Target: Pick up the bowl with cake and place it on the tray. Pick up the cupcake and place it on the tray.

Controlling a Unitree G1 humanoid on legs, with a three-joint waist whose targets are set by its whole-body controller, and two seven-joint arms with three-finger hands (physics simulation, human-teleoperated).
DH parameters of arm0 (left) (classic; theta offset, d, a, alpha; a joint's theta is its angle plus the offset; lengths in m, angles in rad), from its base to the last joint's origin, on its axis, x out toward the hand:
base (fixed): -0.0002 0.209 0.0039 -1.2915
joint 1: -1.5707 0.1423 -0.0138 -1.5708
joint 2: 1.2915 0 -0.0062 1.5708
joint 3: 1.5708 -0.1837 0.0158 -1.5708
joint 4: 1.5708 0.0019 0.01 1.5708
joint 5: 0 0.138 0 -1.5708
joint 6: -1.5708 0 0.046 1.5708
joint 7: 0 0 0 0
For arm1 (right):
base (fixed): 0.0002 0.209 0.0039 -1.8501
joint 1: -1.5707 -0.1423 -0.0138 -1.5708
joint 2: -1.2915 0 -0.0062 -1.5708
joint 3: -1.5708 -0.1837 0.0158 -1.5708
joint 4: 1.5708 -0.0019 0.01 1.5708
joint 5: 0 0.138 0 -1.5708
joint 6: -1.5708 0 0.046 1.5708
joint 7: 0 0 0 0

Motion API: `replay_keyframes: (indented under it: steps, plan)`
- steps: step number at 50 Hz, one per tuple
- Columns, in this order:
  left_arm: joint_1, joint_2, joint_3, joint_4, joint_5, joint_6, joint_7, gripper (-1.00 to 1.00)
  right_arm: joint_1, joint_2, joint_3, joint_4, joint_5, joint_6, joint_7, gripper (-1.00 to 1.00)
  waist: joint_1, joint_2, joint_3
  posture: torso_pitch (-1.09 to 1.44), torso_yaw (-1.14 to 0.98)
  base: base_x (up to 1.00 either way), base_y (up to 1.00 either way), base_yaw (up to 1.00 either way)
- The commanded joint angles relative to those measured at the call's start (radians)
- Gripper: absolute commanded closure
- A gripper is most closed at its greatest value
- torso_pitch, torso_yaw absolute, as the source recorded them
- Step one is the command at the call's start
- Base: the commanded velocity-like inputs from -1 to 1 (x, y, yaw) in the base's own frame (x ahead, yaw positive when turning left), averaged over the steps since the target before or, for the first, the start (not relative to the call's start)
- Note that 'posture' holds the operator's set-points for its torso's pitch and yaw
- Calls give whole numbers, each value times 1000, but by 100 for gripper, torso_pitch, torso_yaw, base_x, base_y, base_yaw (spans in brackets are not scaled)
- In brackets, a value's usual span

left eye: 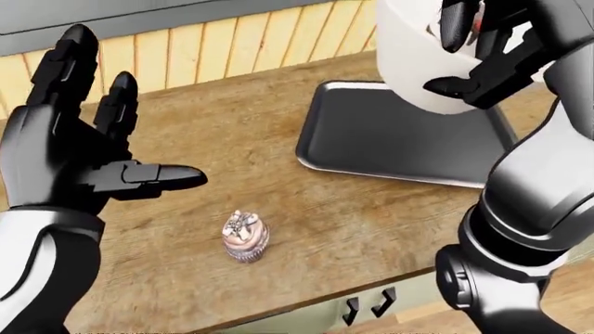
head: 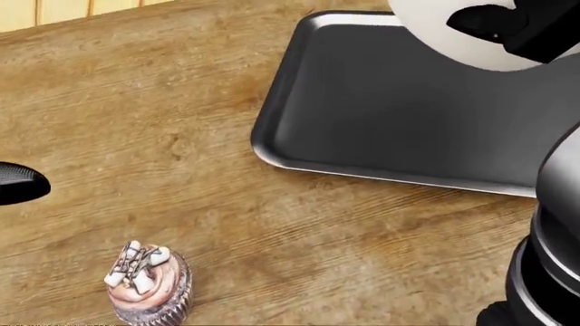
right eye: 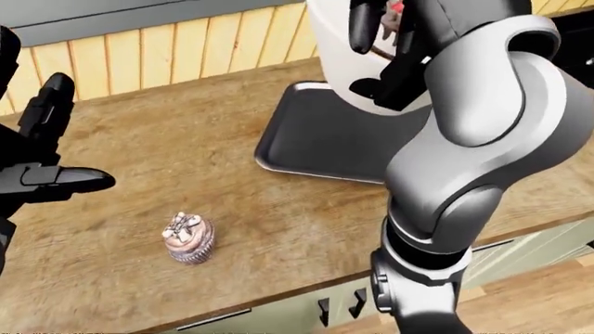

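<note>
Two jobs on our list, and we judge the first is mid-flight: our right hand (left eye: pixel 482 52) has its dark fingers curled round the white bowl (left eye: pixel 409 56), carried above the tray (left eye: pixel 371 139) at about one o'clock in the left-eye view. The grip sits on the bowl's wall, we reckon so the open mouth stays clear for setting down (the cake inside barely shows, just a red fleck between the fingers in the right-eye view). The tray lies flat on the counter (left eye: pixel 232 125), bare of load, plenty of dark floor to land on, its raised lip the only thing to clear.

Our left hand (left eye: pixel 83 153) hangs spread at nine o'clock, fingers splayed, thumb pointing right, gripping nothing. We'd say it's waiting its turn.

Down at six o'clock stands the cupcake (left eye: pixel 245 236), upright in its wrapper, well apart from the tray and close to the counter's near edge. Open wood all round it, so an approach from above looks free; a sideways nudge toward six could risk tipping it off.
</note>
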Motion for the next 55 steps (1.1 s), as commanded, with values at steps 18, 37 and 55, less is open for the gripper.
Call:
replay_keyframes:
  steps: [18,37,55]
  plan:
    - [2,3,13,24,45,-55,-38,-100,-57,-44,-2,78,14,-115,-39,100,0,39,-52,0,0,0,0,0]
    - [6,25,39,-9,-24,-30,11,-100,21,-118,-35,169,32,-223,-138,100,10,31,-57,0,0,0,0,0]
    - [-4,22,24,-11,-17,-24,19,-100,178,-151,-81,203,44,-284,-242,100,8,24,-59,0,0,0,0,0]
